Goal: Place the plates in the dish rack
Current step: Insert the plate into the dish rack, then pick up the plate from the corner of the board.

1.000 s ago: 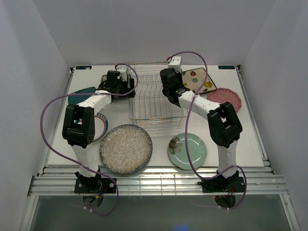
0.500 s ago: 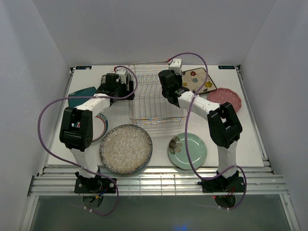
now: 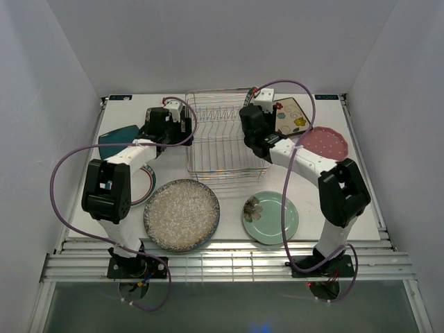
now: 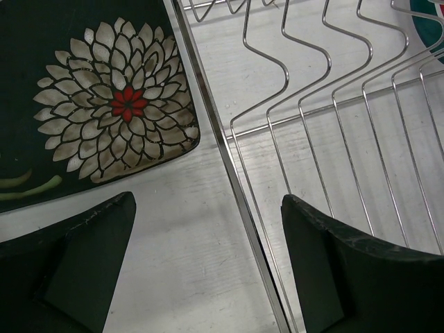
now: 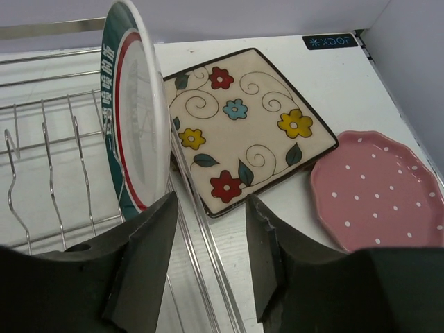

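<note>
Plates: only one's loaded so far, a white teal-rimmed round plate (image 5: 135, 111) upright in the silver wire dish rack (image 3: 218, 139), just ahead of the right gripper (image 5: 210, 208), fingers parted and empty. Same for the left gripper (image 4: 208, 201), spread wide on nothing; seven still out.

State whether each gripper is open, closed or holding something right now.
Left gripper: open, empty, over the dish rack edge wire.
Right gripper: open, empty; the white teal-rimmed plate stands in the dish rack just ahead.
</note>
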Controlling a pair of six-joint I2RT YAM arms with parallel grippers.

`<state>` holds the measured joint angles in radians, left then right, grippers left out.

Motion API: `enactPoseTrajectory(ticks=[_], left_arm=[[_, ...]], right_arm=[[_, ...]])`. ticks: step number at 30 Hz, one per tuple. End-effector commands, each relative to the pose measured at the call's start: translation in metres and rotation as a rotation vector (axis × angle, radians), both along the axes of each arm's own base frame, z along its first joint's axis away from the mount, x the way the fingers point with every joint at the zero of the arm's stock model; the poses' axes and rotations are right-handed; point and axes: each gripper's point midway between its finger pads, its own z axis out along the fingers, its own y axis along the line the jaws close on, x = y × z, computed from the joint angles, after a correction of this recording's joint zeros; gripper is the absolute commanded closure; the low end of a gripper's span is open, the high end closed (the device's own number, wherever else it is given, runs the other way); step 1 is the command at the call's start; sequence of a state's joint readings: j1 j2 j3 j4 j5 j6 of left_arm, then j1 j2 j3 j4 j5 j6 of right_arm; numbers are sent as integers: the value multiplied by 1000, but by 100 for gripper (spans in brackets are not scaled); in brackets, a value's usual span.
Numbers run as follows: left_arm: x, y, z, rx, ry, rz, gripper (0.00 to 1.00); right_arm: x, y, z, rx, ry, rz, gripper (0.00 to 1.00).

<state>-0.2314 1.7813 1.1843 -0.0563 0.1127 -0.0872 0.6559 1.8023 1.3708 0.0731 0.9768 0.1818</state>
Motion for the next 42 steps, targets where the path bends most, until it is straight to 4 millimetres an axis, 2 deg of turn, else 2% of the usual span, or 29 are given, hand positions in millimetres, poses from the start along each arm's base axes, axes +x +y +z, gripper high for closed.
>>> enactPoseTrajectory(ticks=[1,2,5,6,9,10,12,13,15,19,22,30,33,34,35,36,38,42], left_arm=[[-1,-4,37,-21,-95,-21,4],[-1,-4,40,-20,-104,-20,4],[-3,-2,40,-20,-112,-17,4],[-5,-2,42,-23,-114,-18,4],[-7,-3,42,-30,-112,-22,4],[-8,-4,42,-34,-111,-25,6],[-8,-6,42,-37,-109,-43,18],[-9,-8,39,-39,-103,-51,19],[-9,-9,39,-42,-100,-51,19],[-8,-10,34,-40,-92,-62,30],[-8,-10,32,-39,-87,-62,32],[-6,-11,26,-37,-74,-63,37],[-5,-13,22,-39,-67,-72,45],[-5,-14,20,-40,-61,-76,51],[-3,-14,20,-36,-64,-80,55],[-2,-14,18,-35,-60,-82,64],[1,-15,16,-33,-57,-81,72],[3,-17,12,-36,-48,-83,77]], right_arm=[[-10,4,28,97,-89,59,47],[-19,2,24,101,-80,86,42],[-30,1,28,134,-97,138,35],[-37,-2,17,124,-76,148,34],[-48,-3,9,135,-58,186,34],[-53,-6,-5,122,-30,193,34],[-57,-3,-14,133,-4,235,35],[-60,-4,-24,128,18,246,37],[-60,-3,-31,138,33,265,39],[-58,1,-48,137,71,275,46],[-52,2,-58,142,89,272,51],[-44,-4,-75,160,124,251,54],[-43,-7,-79,159,132,245,55],[-43,-9,-81,157,136,243,57],[-43,-9,-82,163,140,248,63],[-44,-10,-84,168,144,246,66],[-45,-10,-86,174,147,247,73],[-47,-10,-87,193,140,242,82]])
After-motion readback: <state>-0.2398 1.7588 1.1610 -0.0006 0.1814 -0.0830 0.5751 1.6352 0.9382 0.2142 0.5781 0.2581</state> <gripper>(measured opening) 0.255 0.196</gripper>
